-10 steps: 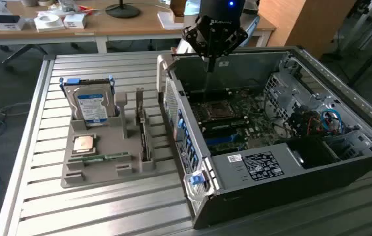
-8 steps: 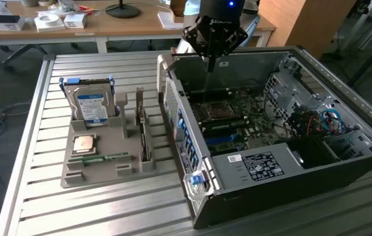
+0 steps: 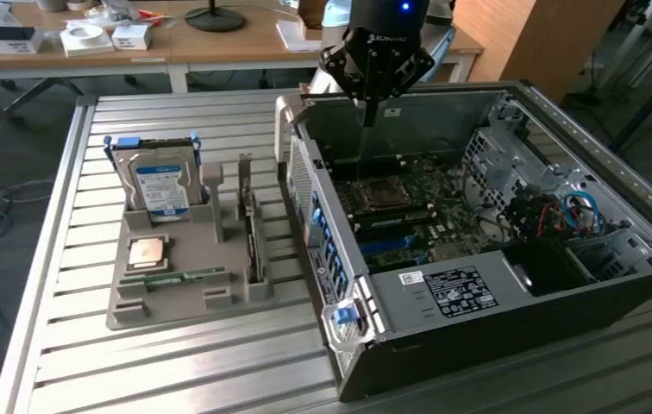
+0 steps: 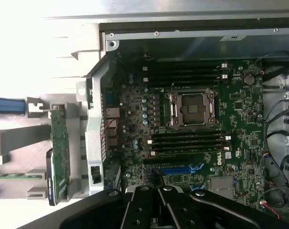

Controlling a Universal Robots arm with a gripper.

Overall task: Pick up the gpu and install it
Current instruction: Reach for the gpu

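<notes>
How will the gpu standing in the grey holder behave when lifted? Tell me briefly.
The gpu looks like a thin, rigid board, so it is probably stiff and light. Standing on edge in the grey holder, it may tip if nudged sideways.

gpu's (image 3: 253,233) lower edge hidden in holder (image 3: 182,250)

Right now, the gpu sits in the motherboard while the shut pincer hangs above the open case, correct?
No: the exterior view shows the gpu standing in the gray holder beside the case. The shut pincer does hang above the open case.
</notes>
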